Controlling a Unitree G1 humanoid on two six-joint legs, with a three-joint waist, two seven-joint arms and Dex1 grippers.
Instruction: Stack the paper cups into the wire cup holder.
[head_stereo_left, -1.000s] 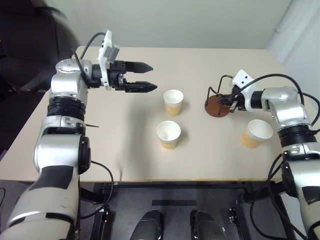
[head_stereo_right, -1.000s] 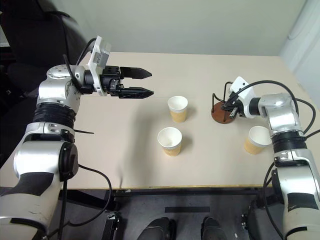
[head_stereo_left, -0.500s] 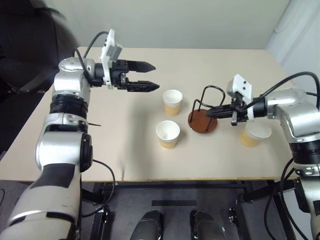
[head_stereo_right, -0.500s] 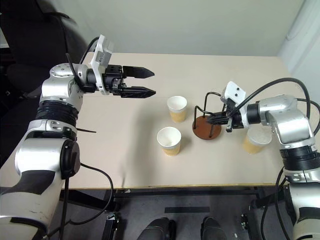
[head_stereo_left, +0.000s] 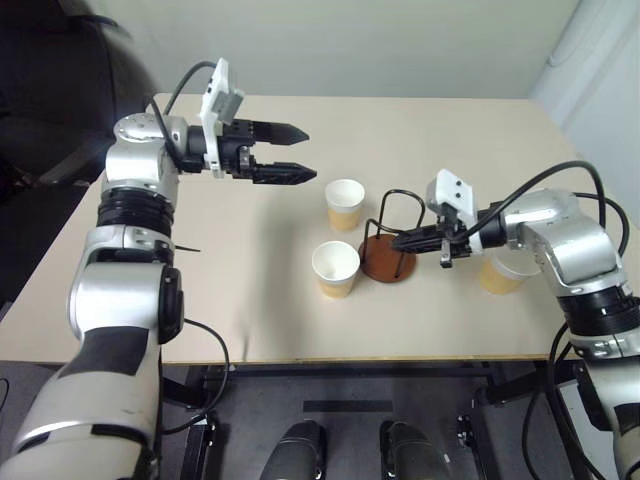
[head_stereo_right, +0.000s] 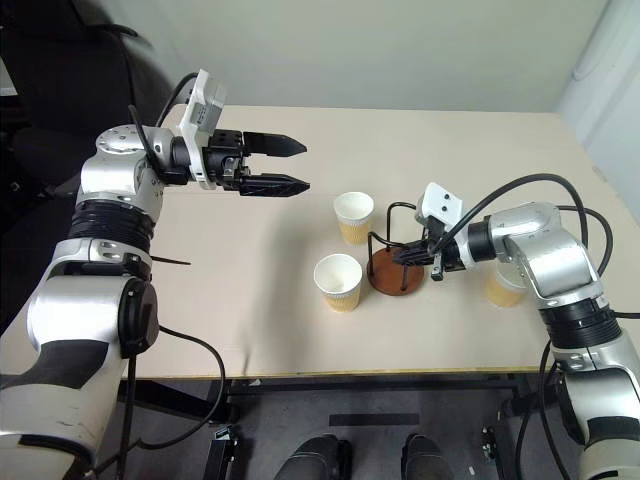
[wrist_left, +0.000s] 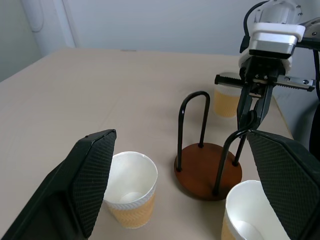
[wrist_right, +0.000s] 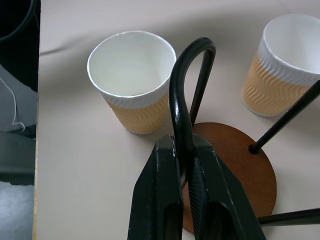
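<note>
the wire cup holder (head_stereo_left: 388, 245) stands upright on the beige table (head_stereo_left: 230, 290) near its middle, its round reddish-brown base flat on the surface and its 2 black wire loops rising from it. the right gripper (head_stereo_left: 402, 240) is clenched on 1 of those loops, its black fingers (wrist_right: 165, 200) pinching the wire on both sides near the loop's top. 3 paper cups sit open side up on the table: the far cup (head_stereo_left: 345, 204) lies at about 10 o'clock from the holder, the near cup (head_stereo_left: 336, 268) at about 8 o'clock just beside the base, and the third cup (head_stereo_left: 497, 272) at about 3 o'clock, partly hidden behind the right arm. the left gripper (head_stereo_left: 300, 152) hangs above the table at about 11 o'clock from the far cup, well apart from it, its 2 fingers spread wide with nothing between them, pointing toward the holder side of the table.
</note>
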